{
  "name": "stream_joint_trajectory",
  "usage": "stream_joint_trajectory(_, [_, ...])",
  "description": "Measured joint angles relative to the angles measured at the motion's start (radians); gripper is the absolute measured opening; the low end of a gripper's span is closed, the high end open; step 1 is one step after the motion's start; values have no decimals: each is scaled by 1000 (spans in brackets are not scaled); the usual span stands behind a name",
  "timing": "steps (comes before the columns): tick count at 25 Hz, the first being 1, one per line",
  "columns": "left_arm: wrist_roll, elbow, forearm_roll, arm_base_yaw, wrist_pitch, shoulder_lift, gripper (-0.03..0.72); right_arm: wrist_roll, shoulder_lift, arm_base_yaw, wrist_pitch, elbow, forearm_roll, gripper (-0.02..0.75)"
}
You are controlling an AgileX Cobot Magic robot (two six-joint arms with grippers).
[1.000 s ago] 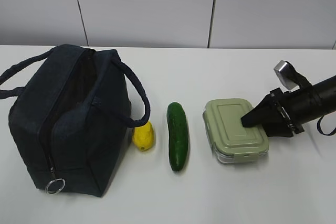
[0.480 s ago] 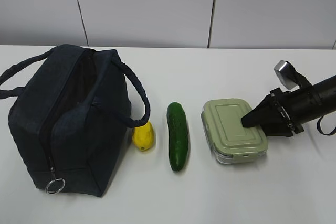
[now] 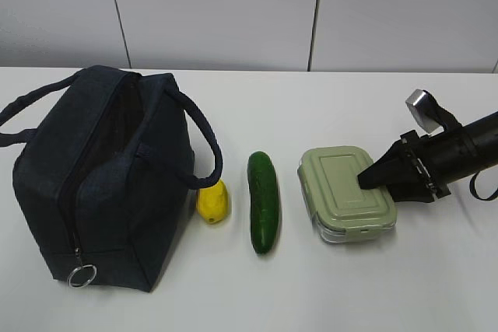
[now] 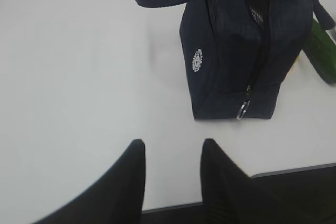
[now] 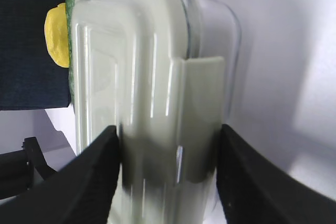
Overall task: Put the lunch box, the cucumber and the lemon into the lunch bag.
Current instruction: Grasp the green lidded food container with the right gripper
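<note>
The right gripper [image 3: 372, 178] clamps the lunch box [image 3: 346, 194] by its right end — fingers on either side of the sage lid — toward the worktop's [image 3: 257, 106] right edge. The cucumber [image 3: 263, 200] and lemon [image 3: 212, 201] lie between it and the lunch bag [image 3: 101, 176], which stands unzipped near the left edge. The left gripper [image 4: 170, 169] hovers empty, fingers apart, over the worktop's front edge.

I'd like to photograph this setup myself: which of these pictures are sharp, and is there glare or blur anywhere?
Exterior view: evenly lit and sharp, soft shadows. Left wrist view: the lunch bag is sharp, the near fingers blurred. Right wrist view: the lunch box is close, soft, with bright streaks.
</note>
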Motion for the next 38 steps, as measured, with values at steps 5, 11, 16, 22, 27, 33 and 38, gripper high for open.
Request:
stream_joint_trajectory(5, [0,0,0,0,0,0,239,0,0,0,0,0,0,425])
stream_joint_trajectory(11, [0,0,0,0,0,0,239,-2,0,0,0,0,-2,425])
stream_joint_trajectory(16, [0,0,0,0,0,0,239,-2,0,0,2,0,-3,415])
stream_joint_trajectory(22, [0,0,0,0,0,0,239,-2,0,0,8,0,-3,398])
stream_joint_trajectory(27, [0,0,0,0,0,0,239,-2,0,0,8,0,-4,397])
stream_joint_trajectory(33, [0,0,0,0,0,0,239,-2,0,0,8,0,-6,393])
stream_joint_trajectory(38, [0,0,0,0,0,0,239,-2,0,0,8,0,-6,392])
